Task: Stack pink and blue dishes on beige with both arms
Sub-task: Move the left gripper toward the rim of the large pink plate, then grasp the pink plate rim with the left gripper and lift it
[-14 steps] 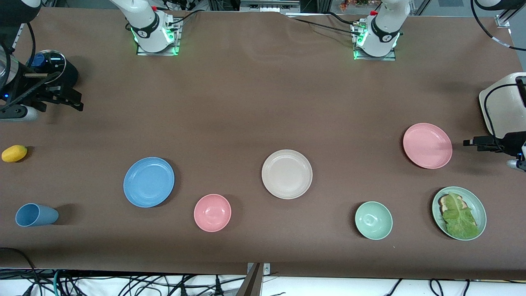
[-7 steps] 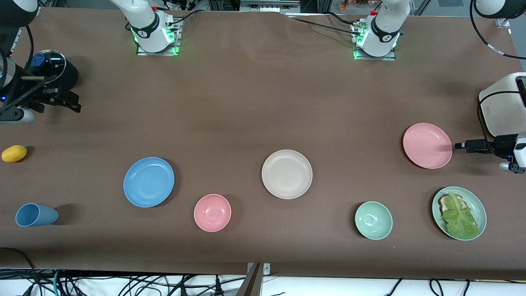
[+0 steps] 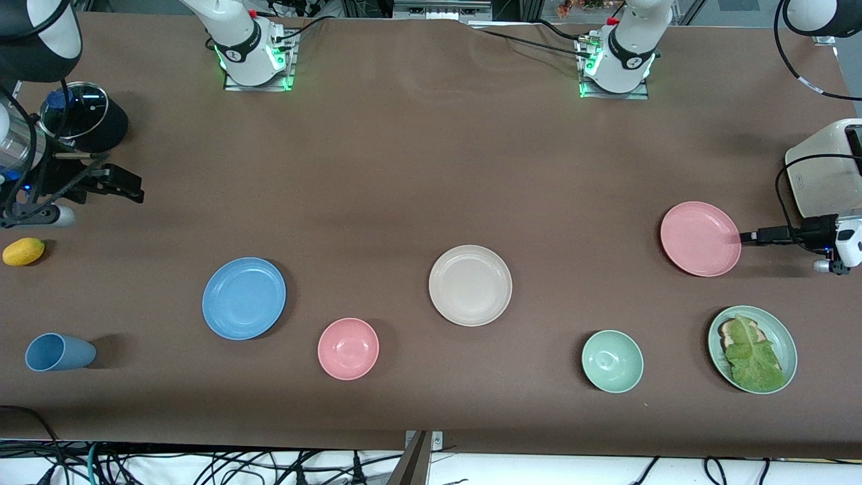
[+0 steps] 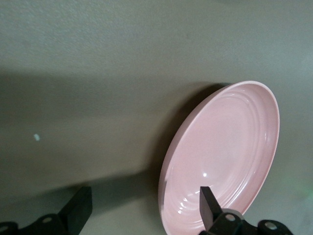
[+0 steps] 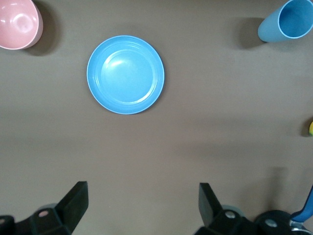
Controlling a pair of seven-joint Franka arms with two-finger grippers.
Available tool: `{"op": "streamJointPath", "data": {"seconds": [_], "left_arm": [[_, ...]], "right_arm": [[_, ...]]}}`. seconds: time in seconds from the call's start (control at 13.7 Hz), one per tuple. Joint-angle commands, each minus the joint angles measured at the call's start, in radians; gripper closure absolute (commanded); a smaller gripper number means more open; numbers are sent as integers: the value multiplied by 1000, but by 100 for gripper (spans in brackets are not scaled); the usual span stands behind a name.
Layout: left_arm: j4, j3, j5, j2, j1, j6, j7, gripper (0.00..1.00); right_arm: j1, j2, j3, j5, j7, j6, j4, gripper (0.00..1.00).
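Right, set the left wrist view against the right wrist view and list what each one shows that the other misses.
Only the left wrist view shows the pink plate, with one of the left gripper's open jaws over its rim and the other over bare table.

Only the right wrist view shows the blue plate, the pink bowl, the blue cup lying on its side, and a sliver of the lemon. The right gripper hangs open over the table, short of the blue plate.

Both show the brown table and open black jaws.

Pink plate [image 4: 225, 152] rim apparently between spread fingers [image 4: 209, 205].
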Motion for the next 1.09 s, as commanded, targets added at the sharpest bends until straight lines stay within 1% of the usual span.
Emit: {"op": "streamJointPath", "data": {"seconds": [0.0, 0.15, 0.22, 0.29, 0.44, 0.58, 0.66, 0.73, 0.87, 0.95, 1.02], "left_arm": [[-45, -7, -36, -25, -4, 19, -36, 5], [-53, -12, -38, -27, -7, 18, -57, 5], [-56, -13, -38, -28, -7, 18, -65, 6], [-60, -15, -38, -37, -8, 18, -79, 8], [-77, -16, -38, -53, -25, 18, -108, 8], [-90, -19, -38, -60, -34, 18, -126, 8], [-91, -21, -38, -65, -37, 18, -129, 15], [-91, -21, -38, -68, -37, 18, -129, 33], [-91, -22, -38, -68, -37, 18, -129, 63], [-90, -22, -38, -68, -37, 18, -120, 66], [-88, -22, -36, -68, -36, 15, -104, 62]], "right_arm": [[-10, 47, 8, 3, -16, 37, 3, 0], [-23, 97, 8, -2, -42, 93, 2, 0], [-32, 123, 6, 6, -86, 134, -8, 0], [-33, 136, 8, 7, -96, 189, -37, 0], [-43, 148, 6, 7, -102, 309, -109, 0], [-56, 194, 8, 7, -104, 370, -126, 0], [-59, 220, 6, 9, -104, 395, -126, 0], [-59, 242, 6, 10, -102, 424, -136, 1], [-61, 271, 6, 10, -101, 507, -170, 1], [-63, 291, 8, 10, -101, 550, -184, 1], [-67, 311, 6, 10, -101, 583, -192, 1]]}}
